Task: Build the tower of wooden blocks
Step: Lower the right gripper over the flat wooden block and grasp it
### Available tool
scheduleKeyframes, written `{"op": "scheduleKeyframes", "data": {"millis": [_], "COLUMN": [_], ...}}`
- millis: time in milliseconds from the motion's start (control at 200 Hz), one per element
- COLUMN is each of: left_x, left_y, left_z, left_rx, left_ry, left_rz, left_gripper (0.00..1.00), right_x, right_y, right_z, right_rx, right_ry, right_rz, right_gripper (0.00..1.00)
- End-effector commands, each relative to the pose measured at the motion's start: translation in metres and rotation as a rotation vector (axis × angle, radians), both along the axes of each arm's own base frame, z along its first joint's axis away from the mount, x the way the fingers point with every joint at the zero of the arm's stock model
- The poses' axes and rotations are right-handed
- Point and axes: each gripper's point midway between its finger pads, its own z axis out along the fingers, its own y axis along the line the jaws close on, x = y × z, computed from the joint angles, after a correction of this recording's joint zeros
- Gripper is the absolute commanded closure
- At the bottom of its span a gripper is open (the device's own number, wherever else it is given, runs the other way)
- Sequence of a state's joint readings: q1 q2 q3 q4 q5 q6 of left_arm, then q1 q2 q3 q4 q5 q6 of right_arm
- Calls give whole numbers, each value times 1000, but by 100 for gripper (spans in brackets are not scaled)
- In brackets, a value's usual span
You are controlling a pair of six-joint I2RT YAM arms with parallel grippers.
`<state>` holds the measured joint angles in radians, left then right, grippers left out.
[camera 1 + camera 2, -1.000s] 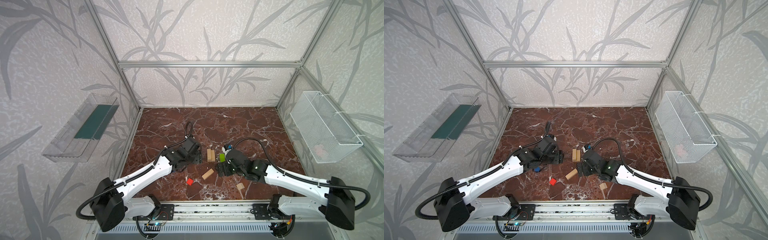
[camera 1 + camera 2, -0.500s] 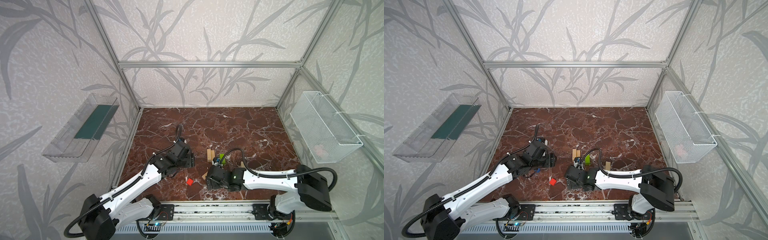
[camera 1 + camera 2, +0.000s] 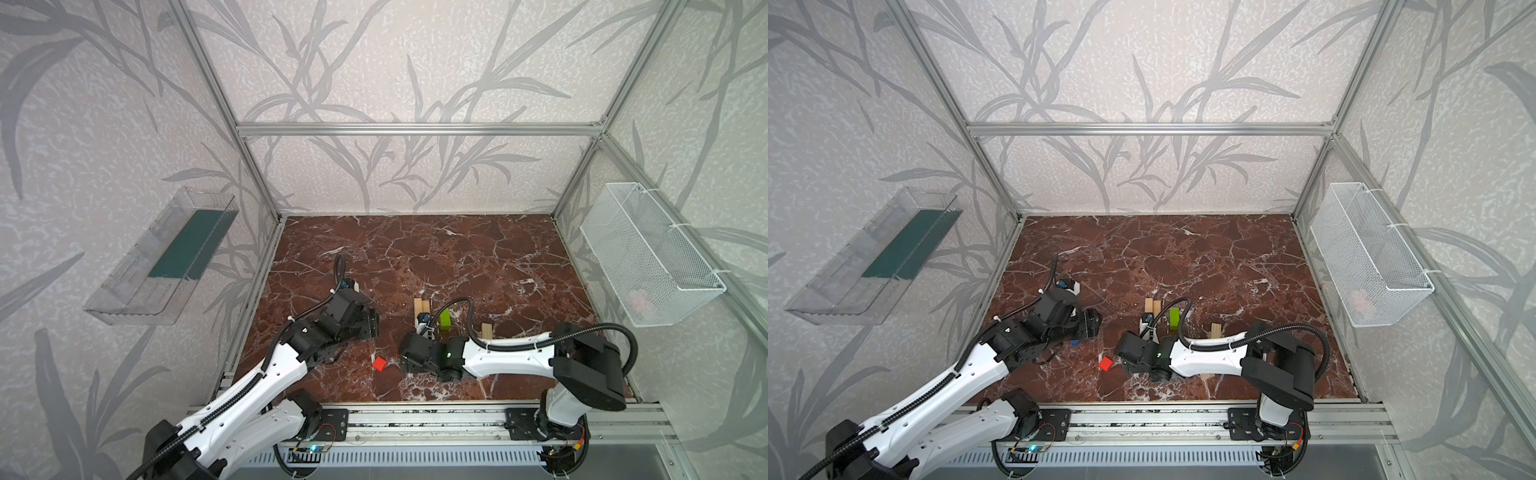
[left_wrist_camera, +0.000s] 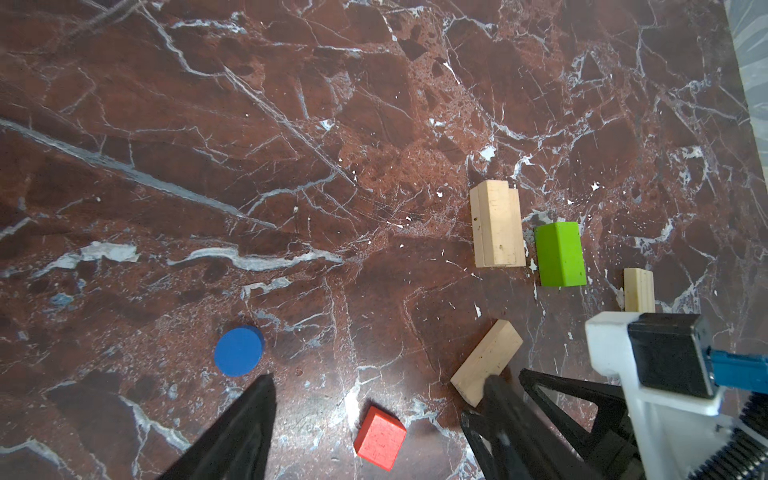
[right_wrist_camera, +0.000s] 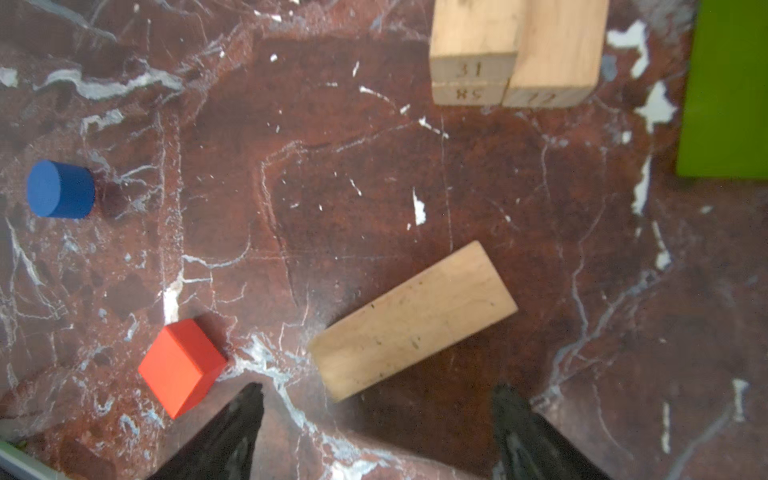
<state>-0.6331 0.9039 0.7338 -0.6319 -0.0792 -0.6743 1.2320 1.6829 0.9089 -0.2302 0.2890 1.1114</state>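
- Hovering low over loose bar (image 5: 413, 320) with right gripper (image 5: 379, 390): fingers apart, nothing between them, bar flat on floor (image 5: 374, 187) and skewed to the finger line.
- Closing on that skew likely to spin the bar or catch one corner only, then slip on lift. Needs wrist yaw first.
- Red block (image 5: 180, 368) just beside one right fingertip. Could get clipped and shoved on descent.
- Left gripper (image 4: 379, 379) also spread and empty, above floor between blue disc (image 4: 239, 351) and red block, one finger overlapping the loose bar's end in left wrist view.
- Both grippers near the same patch, so finger-to-finger contact is likely if both go in. Better to hold left back.
- Tower barely begun: stack (image 4: 496, 224) of pale bars, two piled with one touching alongside. Green bar (image 4: 559, 254) just beside it, small gap. Spare bar (image 4: 639, 291) apart, past the green one.
- Cannot tell if stack top is level. Would rock or slide off if laid across a step.
- Cable (image 3: 470, 318) of right arm arcing over green bar in both top views. Could snag or topple it on a wide swing toward stack.
- Stack bars unrestrained. A hard set-down or side nudge could split them.
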Motion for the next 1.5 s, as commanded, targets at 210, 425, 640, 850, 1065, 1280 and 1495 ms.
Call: {"op": "scheduleKeyframes", "data": {"millis": [210,425,640,850,1065,1280,1495], "left_x": [-6,-10,-13,-16,-16,-16,-15], "left_y": [21,33,41,41,38,37,34], "left_z": [-4,-2,3,2,-2,-2,-3], "left_rx": [33,35,33,17,3,1,-10], "left_ry": [1,-13,-32,-30,-20,-17,-13], "left_rz": [78,128,156,156,151,148,141], "left_gripper": [22,22,19,19,19,19,19], "right_x": [20,27,34,32,32,35,40], "right_y": [0,12,25,18,16,16,16], "right_z": [-2,-5,-10,-15,-18,-20,-24], "right_rx": [-52,-86,-133,-280,-339,-351,-353], "right_ry": [-55,-63,-61,-20,-4,-2,9], "right_rz": [-53,-9,47,98,122,124,125], "right_gripper": [17,23,30,42,53,60,61]}}
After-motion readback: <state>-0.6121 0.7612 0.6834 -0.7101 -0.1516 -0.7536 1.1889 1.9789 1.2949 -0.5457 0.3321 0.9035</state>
